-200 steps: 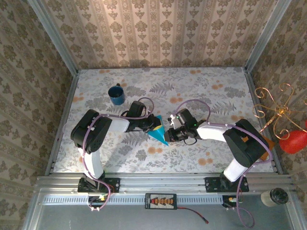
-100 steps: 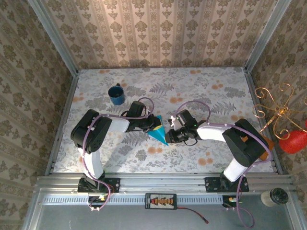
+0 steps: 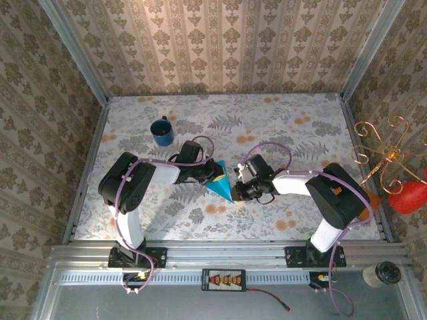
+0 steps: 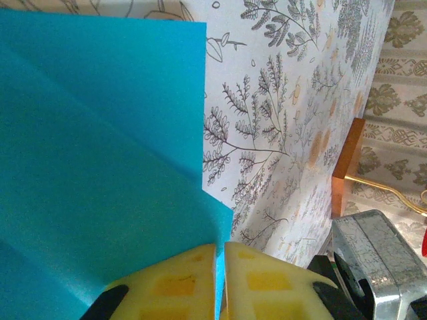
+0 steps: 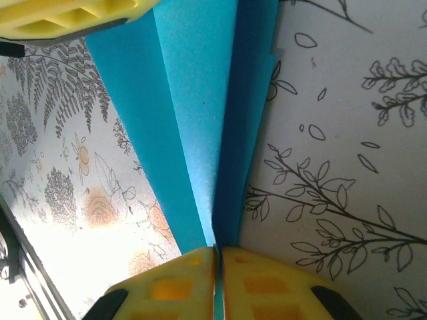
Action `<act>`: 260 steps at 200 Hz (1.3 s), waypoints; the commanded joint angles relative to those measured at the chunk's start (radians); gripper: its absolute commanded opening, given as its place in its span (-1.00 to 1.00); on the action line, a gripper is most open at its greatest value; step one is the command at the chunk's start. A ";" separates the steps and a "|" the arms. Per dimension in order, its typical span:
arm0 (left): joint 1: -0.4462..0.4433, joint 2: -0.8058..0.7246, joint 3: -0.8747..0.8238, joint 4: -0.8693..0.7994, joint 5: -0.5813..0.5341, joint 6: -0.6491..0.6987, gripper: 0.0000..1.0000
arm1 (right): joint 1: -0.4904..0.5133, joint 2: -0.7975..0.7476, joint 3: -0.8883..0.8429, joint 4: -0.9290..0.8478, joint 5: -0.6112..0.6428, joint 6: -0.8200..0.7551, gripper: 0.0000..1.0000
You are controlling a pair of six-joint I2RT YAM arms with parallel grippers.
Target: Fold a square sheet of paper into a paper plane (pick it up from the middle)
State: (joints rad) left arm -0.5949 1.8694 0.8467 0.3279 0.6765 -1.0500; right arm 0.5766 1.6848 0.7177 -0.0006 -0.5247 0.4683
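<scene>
The turquoise sheet of paper (image 3: 219,181) is folded into a pointed, creased shape at the middle of the table, held between both arms. My left gripper (image 3: 211,175) pinches its upper left edge. In the left wrist view the yellow pads (image 4: 173,283) close on a paper edge (image 4: 100,167), the gripper (image 4: 220,250) shut on it. My right gripper (image 3: 235,189) grips the lower right side. In the right wrist view the gripper (image 5: 218,252) is shut on the centre crease of the paper (image 5: 193,120), with the left gripper's yellow finger (image 5: 67,17) at the top left.
A dark blue mug (image 3: 161,131) stands at the back left. An orange-brown board (image 4: 343,173) lies at the right edge of the table. A gold wire stand (image 3: 381,150) and a red ball (image 3: 408,197) sit by the right wall.
My right gripper has come down a little and closed on the crease. The left gripper has kept its hold in place.
</scene>
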 commanded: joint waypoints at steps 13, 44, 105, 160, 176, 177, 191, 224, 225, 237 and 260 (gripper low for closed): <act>0.001 -0.006 0.001 -0.026 -0.017 0.027 -0.79 | -0.002 0.033 -0.011 -0.037 -0.005 -0.003 -0.77; 0.007 -0.009 -0.002 -0.046 -0.026 0.028 -0.80 | -0.002 0.038 -0.005 -0.051 0.000 -0.001 -0.77; 0.008 0.013 0.015 -0.056 -0.021 0.031 -0.80 | -0.003 0.038 0.002 -0.064 0.000 0.000 -0.77; 0.009 0.038 0.046 -0.060 0.007 0.055 -0.79 | -0.003 0.040 0.004 -0.064 0.000 -0.002 -0.77; 0.009 0.046 0.056 -0.064 0.011 0.059 -0.79 | -0.003 0.039 0.003 -0.067 0.000 -0.002 -0.77; 0.009 0.046 0.056 -0.064 0.011 0.059 -0.79 | -0.003 0.040 0.003 -0.067 0.000 -0.002 -0.77; 0.009 0.050 0.058 -0.069 0.005 0.059 -0.79 | -0.003 0.038 0.003 -0.067 0.001 -0.002 -0.77; 0.010 0.058 0.051 -0.070 -0.001 0.056 -0.79 | -0.004 0.035 0.002 -0.071 0.003 -0.003 -0.77; 0.010 0.058 0.050 -0.070 -0.001 0.056 -0.79 | -0.004 0.035 0.002 -0.071 0.003 -0.003 -0.77; 0.010 0.060 0.048 -0.071 -0.004 0.055 -0.79 | -0.004 0.035 0.002 -0.073 0.004 -0.005 -0.77; 0.012 0.063 0.047 -0.080 -0.013 0.053 -0.79 | -0.004 0.034 0.001 -0.073 0.006 -0.003 -0.77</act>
State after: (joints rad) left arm -0.5930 1.9087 0.8825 0.2764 0.6765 -1.0195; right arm 0.5739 1.6909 0.7181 -0.0006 -0.5323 0.4683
